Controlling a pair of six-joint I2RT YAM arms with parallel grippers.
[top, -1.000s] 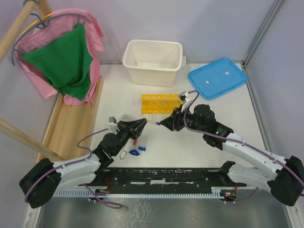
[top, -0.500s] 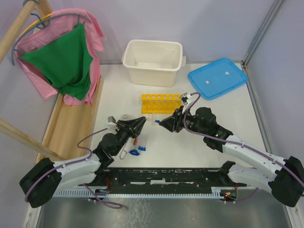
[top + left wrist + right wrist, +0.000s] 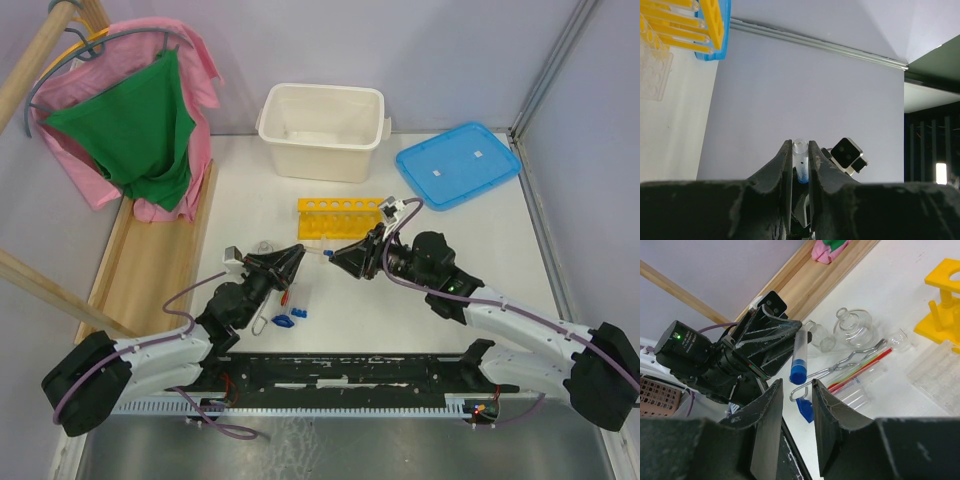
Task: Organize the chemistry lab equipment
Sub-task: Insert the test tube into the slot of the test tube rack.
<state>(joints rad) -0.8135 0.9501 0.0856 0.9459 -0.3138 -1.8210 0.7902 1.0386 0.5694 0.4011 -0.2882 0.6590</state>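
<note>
My left gripper [image 3: 800, 149] is shut on a small clear tube [image 3: 800, 159] and holds it in the air, its blue cap [image 3: 797, 374] pointing at my right gripper [image 3: 797, 388]. The right gripper is open, and the cap sits just ahead of its fingertips [image 3: 776, 390], touching neither. In the top view the tube [image 3: 316, 254] bridges the gap between the two grippers, in front of the yellow rack [image 3: 340, 216]. On the table below lie two glass flasks [image 3: 852, 322], metal tongs [image 3: 850, 360], a thin red rod [image 3: 867, 364] and a loose blue cap [image 3: 805, 409].
The white tub [image 3: 322, 130] stands at the back, with the blue lid [image 3: 458, 163] to its right. A wooden rail [image 3: 150, 250] and hanging pink and green cloths [image 3: 140, 130] border the left side. More clear tubes [image 3: 860, 390] lie beside the rod.
My right gripper has slid left toward the held tube, and its jaws have narrowed a little. The left gripper and its tube have stayed put.
</note>
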